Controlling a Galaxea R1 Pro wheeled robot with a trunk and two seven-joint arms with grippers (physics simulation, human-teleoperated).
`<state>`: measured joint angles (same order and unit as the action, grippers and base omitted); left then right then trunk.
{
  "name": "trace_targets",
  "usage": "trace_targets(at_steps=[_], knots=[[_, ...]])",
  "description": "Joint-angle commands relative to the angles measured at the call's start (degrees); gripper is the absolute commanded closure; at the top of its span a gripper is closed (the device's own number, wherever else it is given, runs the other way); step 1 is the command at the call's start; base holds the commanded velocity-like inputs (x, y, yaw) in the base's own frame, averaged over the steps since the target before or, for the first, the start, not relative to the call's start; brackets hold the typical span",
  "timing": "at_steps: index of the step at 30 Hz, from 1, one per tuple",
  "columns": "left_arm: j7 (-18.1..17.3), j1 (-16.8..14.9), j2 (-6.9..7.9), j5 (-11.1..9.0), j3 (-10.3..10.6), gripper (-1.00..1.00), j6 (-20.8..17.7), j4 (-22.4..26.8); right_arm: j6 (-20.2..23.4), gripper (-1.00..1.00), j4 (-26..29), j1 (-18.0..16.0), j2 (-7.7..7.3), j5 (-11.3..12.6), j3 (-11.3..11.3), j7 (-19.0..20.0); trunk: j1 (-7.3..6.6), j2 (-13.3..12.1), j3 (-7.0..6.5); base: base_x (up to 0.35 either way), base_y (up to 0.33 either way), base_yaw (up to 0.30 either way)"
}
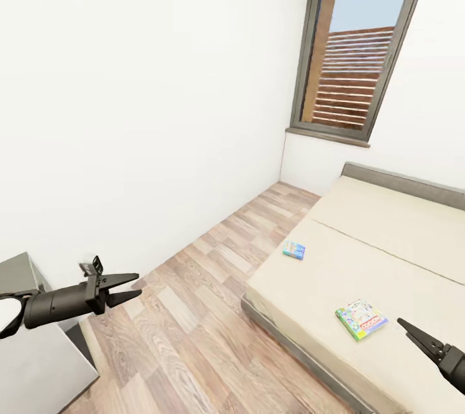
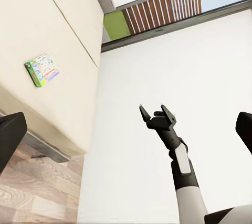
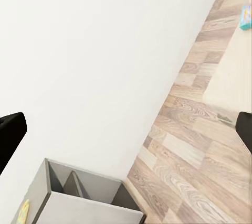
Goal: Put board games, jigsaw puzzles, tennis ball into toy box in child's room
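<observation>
Bedding sets the scene: the wide beige mattress on its grey frame (image 1: 361,259) carries both games within reach. The green-edged, brightly printed flat board game box (image 1: 361,319) lies near the mattress's front edge, and the smaller blue-and-yellow board game box (image 1: 294,250) sits by the left side edge, toward the grey-framed window (image 1: 352,52). The right gripper (image 1: 413,331) hovers just beside the green-edged box, its dark tip aimed roughly at it; whether it is spread or clenched I cannot tell. The left gripper (image 1: 126,288) hangs over the wood-plank floor (image 1: 194,310), well apart from the mattress, fingers spread and carrying nothing. Judging by this, the right arm is the nearer one, and the box's long axis runs slantwise across its line of approach.
</observation>
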<state>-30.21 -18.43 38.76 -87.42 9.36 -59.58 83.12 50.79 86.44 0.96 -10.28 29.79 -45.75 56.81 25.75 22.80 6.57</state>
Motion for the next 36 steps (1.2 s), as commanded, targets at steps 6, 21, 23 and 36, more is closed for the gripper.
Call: trace_targets(at_steps=[6, 21, 23, 36], knots=[[-0.38, -0.11, 0.06, 0.26, 0.13, -1.0, 0.01, -0.08, 0.25, -1.0, 0.05, 0.01, 0.0, 0.1, -0.04, 0.05, 0.04, 0.12, 0.11, 0.0, 0.0, -0.281], [-0.29, -0.11, 0.02, 0.31, 0.13, -1.0, 0.08, -0.06, 0.25, -1.0, -0.02, 0.01, 0.0, 0.08, -0.13, 0.07, 0.04, 0.12, 0.11, 0.0, 0.0, -0.281], [-0.29, -0.11, 0.01, 0.31, 0.13, -1.0, 0.08, -0.06, 0.26, -1.0, -0.03, 0.01, 0.0, 0.04, -0.09, 0.09, 0.04, 0.12, 0.11, 0.0, 0.0, -0.281], [-0.29, -0.11, 0.08, 0.31, 0.13, -1.0, 0.08, -0.06, 0.1, -1.0, -1.17, 0.01, -0.28, 0.17, -0.12, 0.14, 0.04, 0.12, 0.11, 0.0, 0.0, -0.281]])
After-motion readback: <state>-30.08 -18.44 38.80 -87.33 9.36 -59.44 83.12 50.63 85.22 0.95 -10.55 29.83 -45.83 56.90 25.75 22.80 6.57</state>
